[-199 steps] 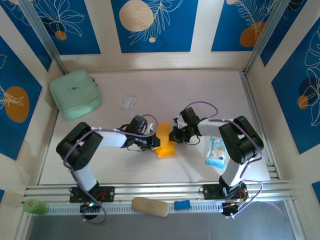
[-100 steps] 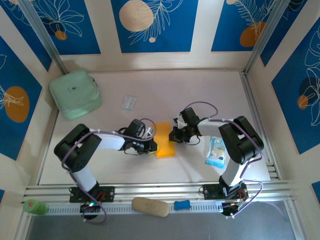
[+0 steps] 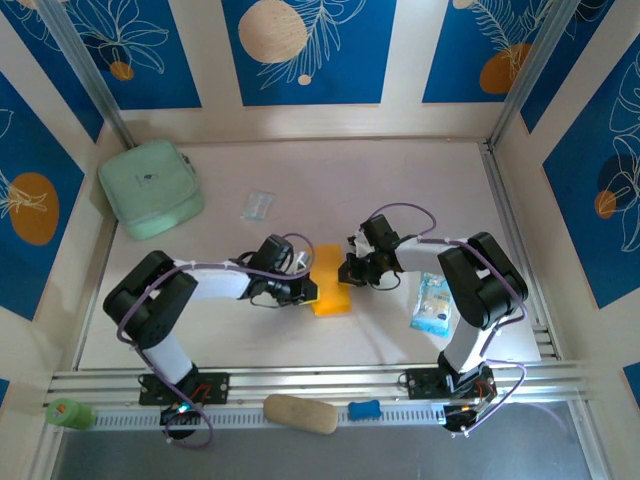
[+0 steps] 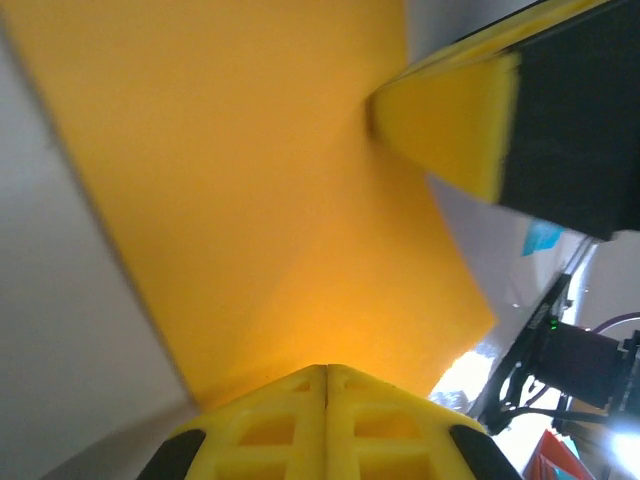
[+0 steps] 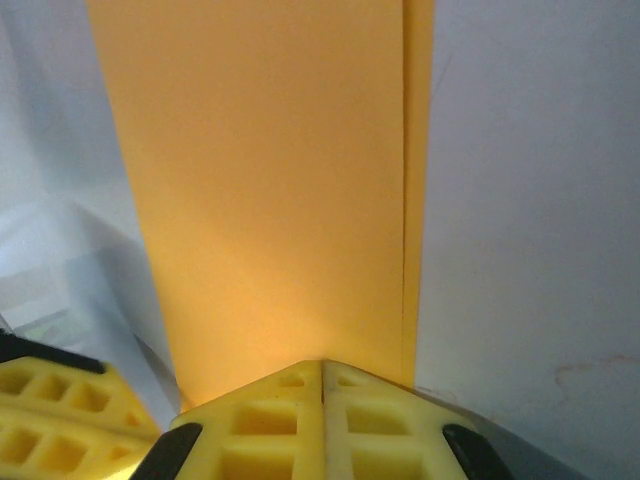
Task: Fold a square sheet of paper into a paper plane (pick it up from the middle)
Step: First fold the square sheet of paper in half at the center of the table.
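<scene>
Both jaws clenched at the folded sheet, mid-surface.
Note the pale surface (image 3: 420,180), then the left arm (image 3: 190,285) and right arm (image 3: 470,270) reaching inward to its centre. Locate the mint-green pouch (image 3: 150,188) at the far left corner. Find the square sheet of paper (image 3: 330,282) between the two arms, orange-yellow, folded to a narrow strip with one layer overlapping along a long edge. Read left jaws as fully clenched, tips at the sheet's left edge; right jaws likewise, tips at its far right edge. Treat pinch versus press as undetermined, possibly a pinch: close views too tight. Note the blue-and-white packet (image 3: 433,303) beside the right arm and the small clear wrapper (image 3: 257,205) beyond the sheet.
</scene>
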### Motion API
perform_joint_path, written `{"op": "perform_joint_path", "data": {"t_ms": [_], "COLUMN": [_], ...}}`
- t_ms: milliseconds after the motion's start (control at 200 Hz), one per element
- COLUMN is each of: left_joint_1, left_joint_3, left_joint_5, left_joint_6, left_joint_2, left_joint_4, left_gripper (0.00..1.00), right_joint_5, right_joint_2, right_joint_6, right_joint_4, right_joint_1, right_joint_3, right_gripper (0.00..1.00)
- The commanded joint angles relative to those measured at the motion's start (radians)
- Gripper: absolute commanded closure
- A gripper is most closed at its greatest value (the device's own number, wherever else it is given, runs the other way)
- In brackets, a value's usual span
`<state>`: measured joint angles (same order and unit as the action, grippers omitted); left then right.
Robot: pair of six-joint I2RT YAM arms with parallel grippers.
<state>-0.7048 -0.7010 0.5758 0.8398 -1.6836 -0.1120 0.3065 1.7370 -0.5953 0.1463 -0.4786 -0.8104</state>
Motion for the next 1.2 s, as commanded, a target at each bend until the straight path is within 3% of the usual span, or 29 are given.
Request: {"op": "perform_joint_path", "data": {"t_ms": [0, 400, 775, 950, 1195], "left_joint_1": [-0.010, -0.021, -0.062, -0.069, -0.075], "left_joint_3": [0.055, 0.022, -0.043, 0.016, 0.126], "left_joint_5": [0.017, -0.085, -0.003, -0.031, -0.046], "left_joint_6": [-0.009, -0.079, 0.005, -0.025, -0.056], "left_joint_2": [-0.041, 0.066, 0.012, -0.024, 0.037], "left_joint_4": [0.023, 0.178, 0.047, 0.084, 0.096], "left_gripper": [0.99, 0.99, 0.97, 0.97, 0.97], "right_joint_5": [-0.112, -0.117, -0.118, -0.118, -0.121], "right_joint_2": [0.019, 0.004, 0.012, 0.015, 0.015], "right_joint_6": [-0.001, -0.002, -0.006, -0.006, -0.005], "right_joint_4": [0.130, 0.131, 0.121, 0.123, 0.131], "right_joint_1": [0.001, 0.000, 0.000, 0.000, -0.001], "right_joint_3": [0.033, 0.042, 0.047, 0.043, 0.041], "right_gripper": [1.00, 1.00, 1.00, 1.00, 1.00]}}
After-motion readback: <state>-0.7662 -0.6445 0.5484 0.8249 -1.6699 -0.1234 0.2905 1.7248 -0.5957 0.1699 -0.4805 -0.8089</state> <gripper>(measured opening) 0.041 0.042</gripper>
